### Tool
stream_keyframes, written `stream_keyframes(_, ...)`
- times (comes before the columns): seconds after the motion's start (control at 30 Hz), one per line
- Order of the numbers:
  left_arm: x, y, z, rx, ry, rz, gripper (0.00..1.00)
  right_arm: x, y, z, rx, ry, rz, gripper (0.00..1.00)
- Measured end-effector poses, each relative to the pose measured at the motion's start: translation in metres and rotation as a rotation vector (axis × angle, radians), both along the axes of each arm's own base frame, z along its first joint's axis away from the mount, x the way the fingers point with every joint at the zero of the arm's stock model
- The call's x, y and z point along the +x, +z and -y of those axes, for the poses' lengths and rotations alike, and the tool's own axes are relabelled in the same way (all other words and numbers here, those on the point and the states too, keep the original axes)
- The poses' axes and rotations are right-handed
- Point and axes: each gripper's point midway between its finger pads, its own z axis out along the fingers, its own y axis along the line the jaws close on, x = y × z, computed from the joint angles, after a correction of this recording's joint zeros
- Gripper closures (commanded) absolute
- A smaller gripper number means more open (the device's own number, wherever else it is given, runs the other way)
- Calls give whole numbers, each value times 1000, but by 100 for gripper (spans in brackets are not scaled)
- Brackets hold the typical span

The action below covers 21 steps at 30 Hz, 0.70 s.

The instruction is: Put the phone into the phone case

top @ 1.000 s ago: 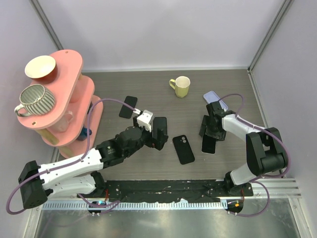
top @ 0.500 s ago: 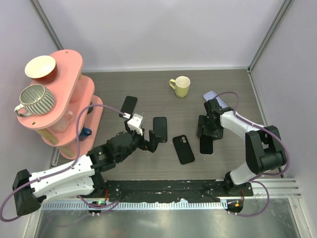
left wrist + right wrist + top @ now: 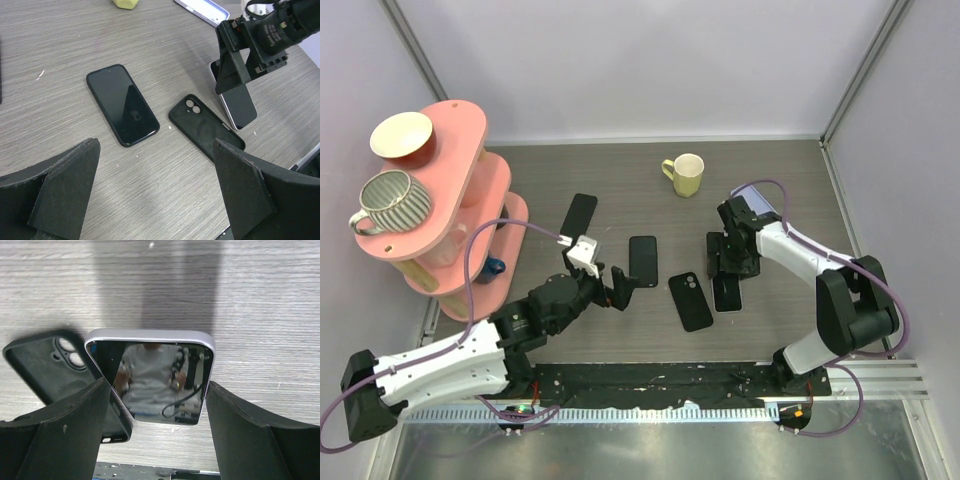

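The phone (image 3: pixel 150 365) has a glossy dark screen and a pale lavender rim. My right gripper (image 3: pixel 156 385) is shut on its two long sides, and its lower left corner overlaps the phone case (image 3: pixel 45 367). From above, the phone (image 3: pixel 727 293) sits just right of the black phone case (image 3: pixel 691 301), which lies with its camera cut-outs showing, and the right gripper (image 3: pixel 725 262) is over the phone's far end. My left gripper (image 3: pixel 617 283) hangs open and empty, left of the case and near a black handset (image 3: pixel 122 105). In the left wrist view the gripper (image 3: pixel 155 142) spans bare table.
A second black handset (image 3: pixel 578 215) lies further left, and a lavender case or phone (image 3: pixel 752 198) behind the right arm. A yellow mug (image 3: pixel 685 174) stands at the back. A pink tiered shelf (image 3: pixel 455 215) with cups fills the left side.
My right gripper has carried the phone leftward, up against the black case. My left gripper has drawn back toward the near left, leaving the black handset lying on the table.
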Motion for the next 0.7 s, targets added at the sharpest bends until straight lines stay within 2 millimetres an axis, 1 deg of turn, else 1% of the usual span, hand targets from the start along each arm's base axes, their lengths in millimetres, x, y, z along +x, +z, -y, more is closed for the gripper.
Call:
stream_keyframes(0.07,2,-5,0,5,13,-8,1,-1,4,-5,2,24,10,41)
stream_keyframes(0.17,6,-18,1,12,51,-50,3,-4,8,-11,5,61,23,41)
stream_keyframes(0.23,9,-30,2,17,87,-92,4,-6,9,-14,5,80,28,42)
stream_keyframes(0.37,14,-60,5,40,155,-181,12,-7,12,-16,4,102,36,43)
stream_keyframes(0.6,16,-109,29,5,218,-350,21,-7,12,-16,4,111,40,44)
stream_keyframes(0.7,18,-123,44,-16,232,-402,25,-7,12,-17,7,112,39,47)
